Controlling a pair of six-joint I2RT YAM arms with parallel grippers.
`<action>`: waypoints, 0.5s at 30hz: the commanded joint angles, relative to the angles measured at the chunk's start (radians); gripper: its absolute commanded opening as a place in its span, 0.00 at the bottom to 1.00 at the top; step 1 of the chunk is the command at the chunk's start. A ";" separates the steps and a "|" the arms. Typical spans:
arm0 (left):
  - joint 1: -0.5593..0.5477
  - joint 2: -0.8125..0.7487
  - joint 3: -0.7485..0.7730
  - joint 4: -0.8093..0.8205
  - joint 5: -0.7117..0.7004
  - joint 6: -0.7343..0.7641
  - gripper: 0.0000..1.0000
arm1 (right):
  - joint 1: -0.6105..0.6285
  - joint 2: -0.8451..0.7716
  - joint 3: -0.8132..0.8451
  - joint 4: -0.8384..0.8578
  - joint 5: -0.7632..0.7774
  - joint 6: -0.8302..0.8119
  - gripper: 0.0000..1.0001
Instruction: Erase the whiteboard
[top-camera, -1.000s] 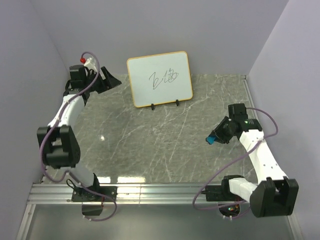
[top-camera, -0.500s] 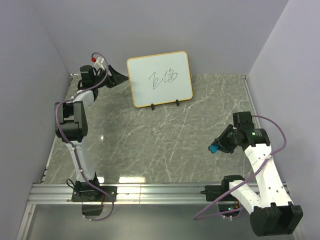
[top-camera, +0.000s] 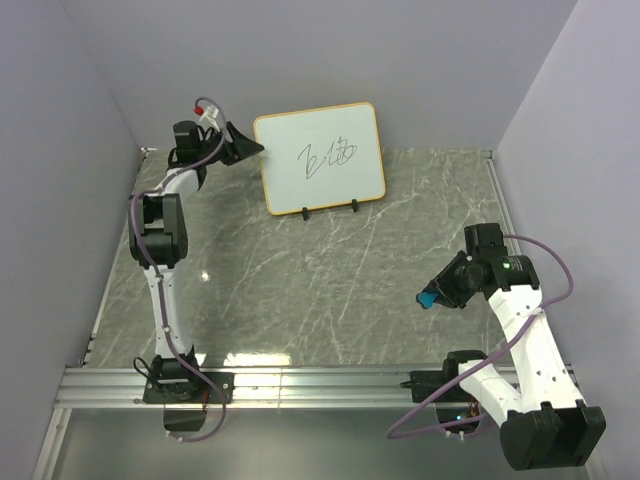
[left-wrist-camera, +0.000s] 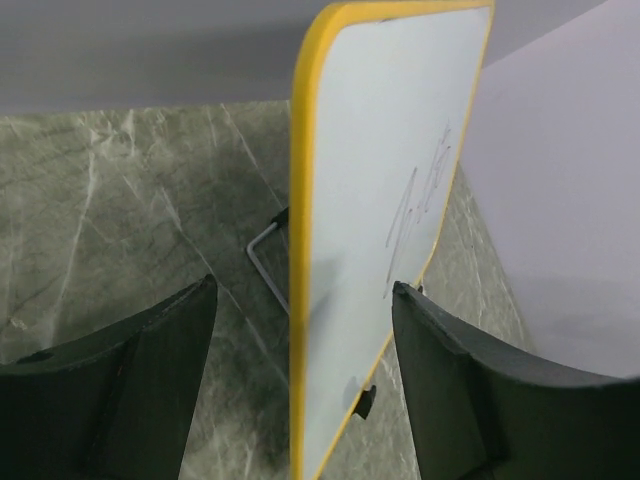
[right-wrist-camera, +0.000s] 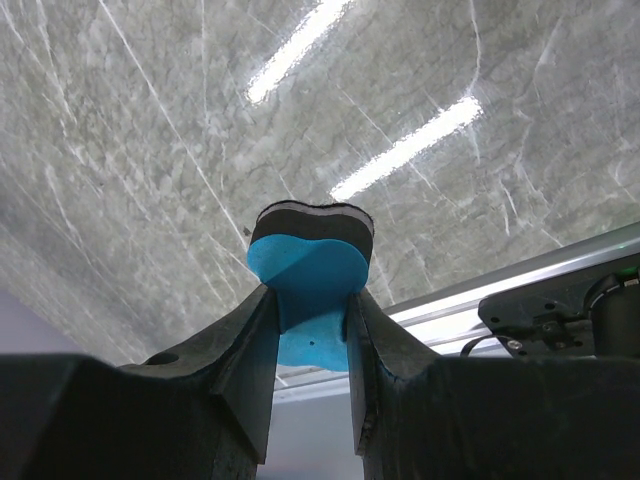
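Whiteboard (top-camera: 320, 158) upright, long axis sideways; left claw (left-wrist-camera: 300, 300) spread astride edge; right claw (right-wrist-camera: 312, 305) tight on eraser (right-wrist-camera: 308, 250)

The table (top-camera: 330, 290) has a grey-green, marble-patterned top crossed by thin pale veins, and it is glossy enough to carry bright streaks of reflected light (right-wrist-camera: 300, 45). A ribbed metal rail (top-camera: 320, 385) runs along its near edge. Only one thing stands directly on the surface: the whiteboard (top-camera: 319, 158), set near the far edge and roughly centred from side to side. It leans back a little, resting on two small black feet (top-camera: 306, 212) at its lower edge and on a thin wire stand (left-wrist-camera: 262, 262) behind it. Its orange-framed white face bears a dark scribble.
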 joint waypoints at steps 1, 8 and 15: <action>-0.023 0.061 0.075 0.019 0.019 -0.018 0.75 | 0.005 -0.007 0.047 -0.007 0.015 0.031 0.00; -0.043 0.137 0.133 0.064 0.127 -0.084 0.61 | 0.005 -0.027 0.001 0.004 0.028 0.043 0.00; -0.043 0.091 -0.023 0.115 0.180 -0.090 0.40 | 0.003 -0.059 -0.056 0.025 0.022 0.061 0.00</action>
